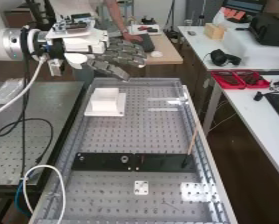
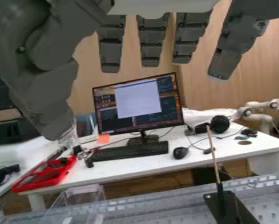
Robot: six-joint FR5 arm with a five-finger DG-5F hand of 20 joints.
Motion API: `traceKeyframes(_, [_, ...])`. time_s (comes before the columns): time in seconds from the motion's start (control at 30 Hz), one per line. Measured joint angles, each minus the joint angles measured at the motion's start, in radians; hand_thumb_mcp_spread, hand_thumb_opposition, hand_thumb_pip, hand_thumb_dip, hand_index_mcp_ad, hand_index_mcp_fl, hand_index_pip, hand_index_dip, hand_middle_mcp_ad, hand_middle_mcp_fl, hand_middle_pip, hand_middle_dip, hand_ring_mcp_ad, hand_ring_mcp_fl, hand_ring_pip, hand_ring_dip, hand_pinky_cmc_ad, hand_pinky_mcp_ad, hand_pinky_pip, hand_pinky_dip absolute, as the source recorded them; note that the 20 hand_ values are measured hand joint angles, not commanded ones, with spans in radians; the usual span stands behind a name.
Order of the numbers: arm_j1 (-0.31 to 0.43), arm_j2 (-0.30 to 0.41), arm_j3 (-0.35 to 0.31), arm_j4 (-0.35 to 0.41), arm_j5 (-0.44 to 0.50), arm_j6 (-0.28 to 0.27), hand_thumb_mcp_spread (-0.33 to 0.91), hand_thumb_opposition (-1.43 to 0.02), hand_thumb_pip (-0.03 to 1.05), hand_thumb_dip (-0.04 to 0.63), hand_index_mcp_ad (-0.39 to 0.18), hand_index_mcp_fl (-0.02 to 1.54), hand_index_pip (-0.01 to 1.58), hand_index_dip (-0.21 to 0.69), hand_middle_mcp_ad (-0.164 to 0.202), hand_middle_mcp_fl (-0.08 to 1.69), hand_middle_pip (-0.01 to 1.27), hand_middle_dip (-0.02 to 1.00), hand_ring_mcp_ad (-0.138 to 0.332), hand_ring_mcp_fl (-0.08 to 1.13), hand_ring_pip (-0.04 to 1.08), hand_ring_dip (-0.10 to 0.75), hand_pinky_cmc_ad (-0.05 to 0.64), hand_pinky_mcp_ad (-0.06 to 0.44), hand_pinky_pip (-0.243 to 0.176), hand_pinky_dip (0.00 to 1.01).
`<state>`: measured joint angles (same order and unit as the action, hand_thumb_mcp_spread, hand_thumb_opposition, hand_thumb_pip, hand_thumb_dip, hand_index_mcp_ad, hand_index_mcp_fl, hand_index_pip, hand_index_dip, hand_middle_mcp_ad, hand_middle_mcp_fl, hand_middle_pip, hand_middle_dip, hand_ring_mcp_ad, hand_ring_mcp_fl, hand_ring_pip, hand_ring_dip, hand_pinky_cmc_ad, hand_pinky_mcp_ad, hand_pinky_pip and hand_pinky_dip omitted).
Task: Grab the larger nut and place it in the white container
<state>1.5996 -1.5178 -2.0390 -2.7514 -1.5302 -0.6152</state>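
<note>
High view: smaller nut (image 1: 81, 158) and larger nut on the bar (image 1: 164, 162)
Container (image 1: 104, 105): beyond the bar
Hand (image 1: 123, 54): raised, beyond the bar
Fingers (image 2: 151, 45): straight, apart, gripping nothing
Larger nut: on the bar
Done: nothing yet
Left: grab and placing

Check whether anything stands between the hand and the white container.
Nothing visible does: in the high view, the hand hangs beyond the white container with no object between them. The thin stick stands off to one side, on the black bar.
</note>
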Motion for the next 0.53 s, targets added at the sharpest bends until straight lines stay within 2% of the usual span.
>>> traceKeyframes(0.2, [-0.007,0.005,0.022,-0.008,0.0,-0.021,0.21,-0.77,0.67,0.202,-0.136,0.01,0.28,-0.058,0.061,0.0,0.13,0.25,0.113,0.01,0.08,0.141,0.33,0.29,-0.093,0.52])
traceKeyframes(0.4, [-0.004,0.004,0.03,-0.022,0.017,-0.033,0.18,-0.74,0.64,0.183,-0.124,0.02,0.15,-0.03,0.061,0.04,0.13,0.25,0.117,0.01,0.08,0.141,0.33,0.29,-0.089,0.52])
traceKeyframes(0.53, [-0.001,0.0,0.036,-0.021,0.025,-0.036,0.18,-0.75,0.6,0.176,-0.106,0.02,0.13,-0.012,0.061,0.04,0.13,0.25,0.115,0.01,0.08,0.141,0.33,0.29,-0.089,0.52])
